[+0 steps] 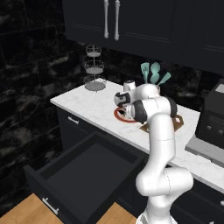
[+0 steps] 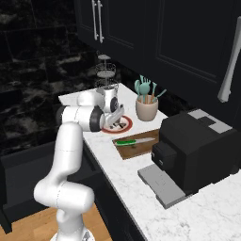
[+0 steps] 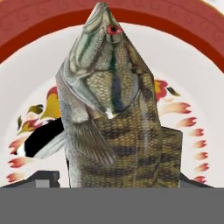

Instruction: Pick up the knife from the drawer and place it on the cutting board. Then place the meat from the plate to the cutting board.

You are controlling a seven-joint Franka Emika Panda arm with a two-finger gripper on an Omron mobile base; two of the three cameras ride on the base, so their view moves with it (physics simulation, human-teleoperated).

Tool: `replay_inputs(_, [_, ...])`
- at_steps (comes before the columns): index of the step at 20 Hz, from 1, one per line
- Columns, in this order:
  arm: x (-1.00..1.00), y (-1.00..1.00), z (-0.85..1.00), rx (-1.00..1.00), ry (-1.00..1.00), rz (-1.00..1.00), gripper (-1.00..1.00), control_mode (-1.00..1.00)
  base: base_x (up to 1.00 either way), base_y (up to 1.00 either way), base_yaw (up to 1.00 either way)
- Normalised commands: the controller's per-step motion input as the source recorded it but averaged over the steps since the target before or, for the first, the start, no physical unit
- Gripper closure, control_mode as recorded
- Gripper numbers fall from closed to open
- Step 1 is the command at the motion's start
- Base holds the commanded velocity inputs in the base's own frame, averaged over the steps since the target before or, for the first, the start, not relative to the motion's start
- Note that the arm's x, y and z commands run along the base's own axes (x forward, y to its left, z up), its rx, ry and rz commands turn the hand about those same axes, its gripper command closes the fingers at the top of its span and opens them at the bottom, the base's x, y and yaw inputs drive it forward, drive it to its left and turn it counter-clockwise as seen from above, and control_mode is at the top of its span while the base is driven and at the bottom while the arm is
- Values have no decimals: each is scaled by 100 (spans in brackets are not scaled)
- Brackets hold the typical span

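Pincer straddles meat on plate; utensil crock behind.

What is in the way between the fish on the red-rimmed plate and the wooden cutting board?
Nothing visible blocks the way. The scaly brown-grey fish lies on the round red-rimmed plate, and the brown wooden cutting board sits right beside it on the counter. The green-handled knife lies along the board's far edge, so the nearer part is free.
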Motion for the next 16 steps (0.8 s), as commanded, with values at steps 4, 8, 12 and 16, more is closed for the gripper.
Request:
replay_inputs(4, [-24,0,15,0,-6,7,100,-100,0,0,0])
replay_inputs(8, [-39,-1,52,0,-8,3,100,-100,0,0,0])
replay_inputs(12, [-67,-31,58,0,-14,3,100,-100,0,0,0])
replay_inputs(16, [-96,-66,18,0,-5,0,100,-100,0,0,0])
